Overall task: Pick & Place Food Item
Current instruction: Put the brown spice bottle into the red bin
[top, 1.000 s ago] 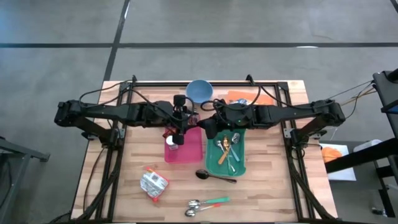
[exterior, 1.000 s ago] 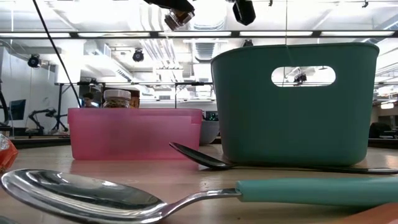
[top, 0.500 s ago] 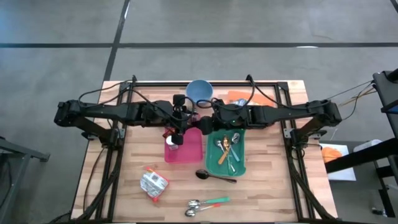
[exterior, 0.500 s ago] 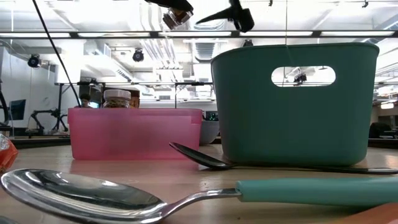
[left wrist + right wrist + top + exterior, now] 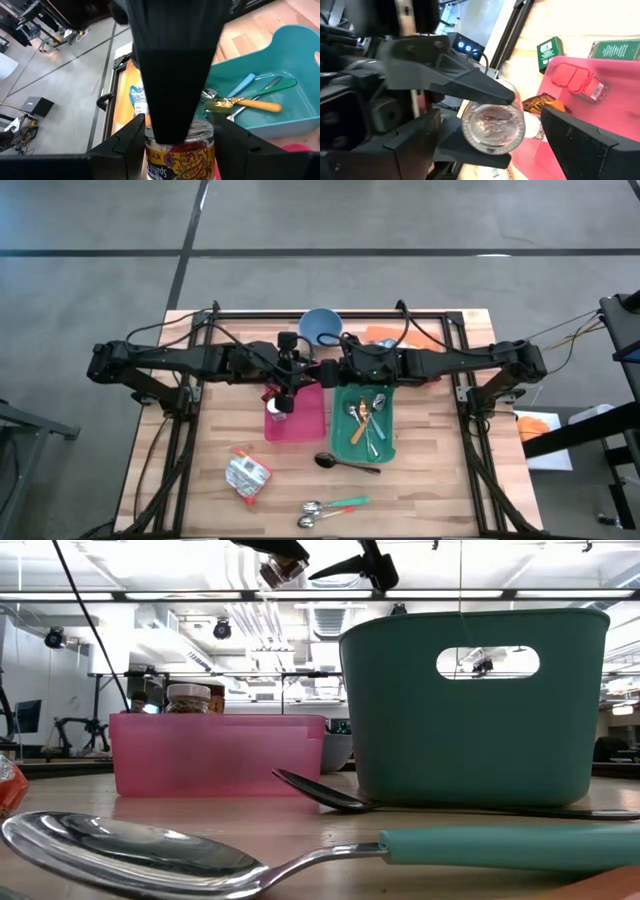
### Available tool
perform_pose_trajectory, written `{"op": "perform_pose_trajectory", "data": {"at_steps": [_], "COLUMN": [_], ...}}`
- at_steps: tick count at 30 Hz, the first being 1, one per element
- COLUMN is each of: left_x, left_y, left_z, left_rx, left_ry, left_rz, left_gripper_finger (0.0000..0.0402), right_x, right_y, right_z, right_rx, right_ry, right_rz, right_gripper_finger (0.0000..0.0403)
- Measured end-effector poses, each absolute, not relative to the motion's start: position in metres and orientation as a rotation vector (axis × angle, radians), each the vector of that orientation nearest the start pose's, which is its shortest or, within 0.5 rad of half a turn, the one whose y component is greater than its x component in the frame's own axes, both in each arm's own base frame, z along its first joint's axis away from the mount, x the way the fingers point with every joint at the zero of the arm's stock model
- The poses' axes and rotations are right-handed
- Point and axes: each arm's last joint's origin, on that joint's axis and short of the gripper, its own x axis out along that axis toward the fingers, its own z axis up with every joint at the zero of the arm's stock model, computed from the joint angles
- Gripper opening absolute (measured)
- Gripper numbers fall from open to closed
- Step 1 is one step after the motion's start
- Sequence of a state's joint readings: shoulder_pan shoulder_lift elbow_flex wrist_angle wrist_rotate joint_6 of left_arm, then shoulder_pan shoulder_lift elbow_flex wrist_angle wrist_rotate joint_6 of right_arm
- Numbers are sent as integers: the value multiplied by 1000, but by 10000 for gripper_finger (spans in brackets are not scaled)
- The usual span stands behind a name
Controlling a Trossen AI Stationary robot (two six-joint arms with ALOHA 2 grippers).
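A glass jar (image 5: 175,157) with a yellow and red label hangs in the air above the pink bin (image 5: 312,425), and my left gripper (image 5: 288,388) is shut on it. In the right wrist view the jar's round end (image 5: 492,125) faces my right gripper (image 5: 500,147). That gripper (image 5: 323,375) is open, close to the jar from the table's right. Its fingers stand wide on either side of the jar's end, with gaps showing. In the left wrist view one of its dark fingers (image 5: 172,65) hides the jar's top. A second jar (image 5: 188,698) stands in the pink bin. My left gripper pinches the jar's labelled body (image 5: 152,160) between its two fingers, one on each side. The fingers come from the table's left, slanting a little downward. The jar is lifted clear, high above the pink bin (image 5: 215,755).
A teal bin (image 5: 340,442) with cutlery stands right of the pink bin. A blue bowl (image 5: 320,326) and an orange item (image 5: 385,335) lie behind. A black spoon (image 5: 345,463), a crumpled packet (image 5: 247,476) and two spoons (image 5: 330,510) lie nearer. Green boxes (image 5: 550,50) show in the right wrist view.
My right gripper has opened wide and rolled at the wrist, so one finger now reaches toward the jar. The jar and my left gripper have kept still.
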State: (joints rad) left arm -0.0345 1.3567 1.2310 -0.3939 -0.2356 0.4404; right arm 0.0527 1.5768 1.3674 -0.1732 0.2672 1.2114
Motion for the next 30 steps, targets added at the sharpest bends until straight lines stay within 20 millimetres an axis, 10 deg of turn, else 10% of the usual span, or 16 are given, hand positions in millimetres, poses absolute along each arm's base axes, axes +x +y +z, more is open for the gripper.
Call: {"op": "perform_pose_trajectory", "data": {"at_steps": [13,23,30], "left_x": [298,298,298], "left_y": [-4,-3,-3], "left_z": [344,343,343], "left_rx": [502,503,502], "left_ry": [544,550,549], "left_rz": [81,81,82], "left_gripper_finger": [175,175,175], "right_x": [374,378,378], "right_y": [8,8,7], "right_z": [327,325,325], "right_rx": [1185,1183,1176], "right_ry": [200,194,191], "right_rz": [-423,-416,-413], "right_gripper_finger": [335,184,183]}}
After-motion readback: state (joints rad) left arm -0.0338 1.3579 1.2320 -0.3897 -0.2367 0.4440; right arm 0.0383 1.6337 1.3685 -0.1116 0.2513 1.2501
